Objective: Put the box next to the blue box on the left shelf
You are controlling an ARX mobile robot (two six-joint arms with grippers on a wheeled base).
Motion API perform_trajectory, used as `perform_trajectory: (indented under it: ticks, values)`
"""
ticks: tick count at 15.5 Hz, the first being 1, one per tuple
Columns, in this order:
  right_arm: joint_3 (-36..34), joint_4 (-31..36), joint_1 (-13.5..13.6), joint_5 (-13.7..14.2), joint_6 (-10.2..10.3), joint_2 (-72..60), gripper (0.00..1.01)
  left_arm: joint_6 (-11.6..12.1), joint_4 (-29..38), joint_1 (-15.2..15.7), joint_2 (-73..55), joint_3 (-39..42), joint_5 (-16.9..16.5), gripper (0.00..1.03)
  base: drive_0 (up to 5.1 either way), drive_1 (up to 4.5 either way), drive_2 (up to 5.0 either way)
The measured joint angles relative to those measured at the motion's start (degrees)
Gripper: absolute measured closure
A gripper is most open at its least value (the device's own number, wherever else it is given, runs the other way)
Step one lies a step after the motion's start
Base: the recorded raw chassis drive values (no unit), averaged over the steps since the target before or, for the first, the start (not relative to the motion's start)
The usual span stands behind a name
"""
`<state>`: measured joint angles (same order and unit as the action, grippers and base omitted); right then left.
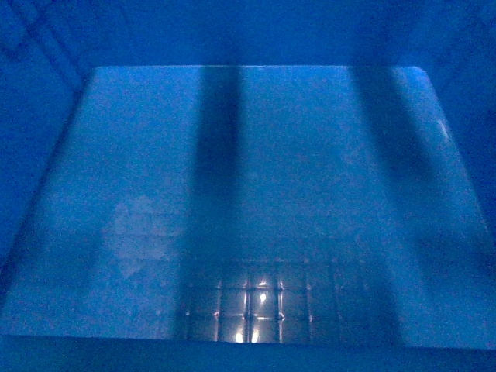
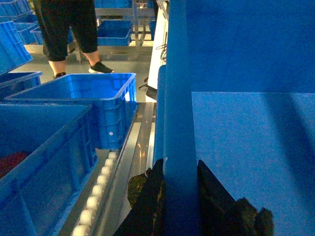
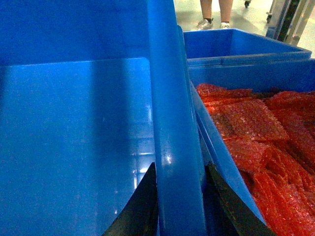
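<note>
Filling the head view, the box (image 1: pixel 256 194) hangs from my 2 grippers, left (image 2: pixel 179 196) and right (image 3: pixel 179 201), each clamped on a side rim, above the shelf (image 2: pixel 98 191) rollers at lower left, where uneven lowering could snag neighbouring crates (image 2: pixel 98 103).

Only head view close inside box (image 1: pixel 248 155)

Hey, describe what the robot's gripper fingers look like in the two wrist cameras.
Little shows. The left gripper has two black, wedge-shaped fingers with a mottled greenish patch on the outer one. The right gripper has two plain black, tapered fingers. No cables or markings are visible; the arms are out of view.
</note>
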<state>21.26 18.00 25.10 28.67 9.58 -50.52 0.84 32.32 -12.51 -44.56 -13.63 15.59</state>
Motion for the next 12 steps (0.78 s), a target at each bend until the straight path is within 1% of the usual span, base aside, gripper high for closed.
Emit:
perform_trajectory:
  ticks: [2, 3, 4, 5, 6, 7, 8, 9, 10, 11, 12]
  values:
    - [0.0, 0.0, 0.0, 0.0, 0.0, 0.0, 0.82, 0.0, 0.0, 0.0, 0.0, 0.0, 0.0, 0.91, 0.0, 0.00, 0.0]
    - [0.0, 0.0, 0.0, 0.0, 0.0, 0.0, 0.82, -0.7, -3.7, -0.4, 0.6, -0.8, 1.1, 0.91, 0.0, 0.00, 0.0]
    - [2.0, -7.4, 1.0, 2.0, 1.5, -0.1, 0.82, -1.8, -15.2, -2.0, 2.4, -4.7, 4.2, 0.91, 0.0, 0.00, 0.0]
    - [3.7, -13.8, 1.7, 2.6, 3.8, -0.9, 0.82, -2.1, -19.3, -0.5, 1.8, -5.5, 3.7, 0.91, 0.0, 0.00, 0.0]
    - [4.0, -15.2, 3.1, 1.4, 4.4, -1.8, 0.82, -2.3, -20.2, 1.0, 0.6, -5.5, 2.6, 0.91, 0.0, 0.00, 0.0]
    - [3.8, -12.1, 3.4, -1.1, 4.7, -4.0, 0.82, -0.9, -16.6, 4.6, -1.0, -5.3, 0.2, 0.91, 0.0, 0.00, 0.0]
    - [4.3, -11.3, 3.6, -2.1, 5.6, -5.3, 0.82, 0.2, -14.0, 7.5, -2.0, -5.3, -1.5, 0.91, 0.0, 0.00, 0.0]
    - [4.8, -10.5, 5.0, -2.6, 6.4, -7.2, 0.82, 1.4, -12.9, 10.5, -3.6, -5.2, -3.3, 0.91, 0.0, 0.00, 0.0]
    - [5.0, -11.0, 5.3, -4.4, 7.4, -9.2, 0.82, 3.2, -10.6, 12.5, -6.0, -4.3, -4.4, 0.91, 0.0, 0.00, 0.0]
    - [5.2, -11.8, 5.3, -6.1, 8.9, -11.8, 0.82, 4.3, -10.6, 14.0, -8.6, -4.0, -5.2, 0.91, 0.0, 0.00, 0.0]
    - [5.2, -11.9, 5.8, -7.0, 9.8, -13.7, 0.82, 5.1, -9.2, 15.7, -11.0, -3.3, -6.9, 0.91, 0.0, 0.00, 0.0]
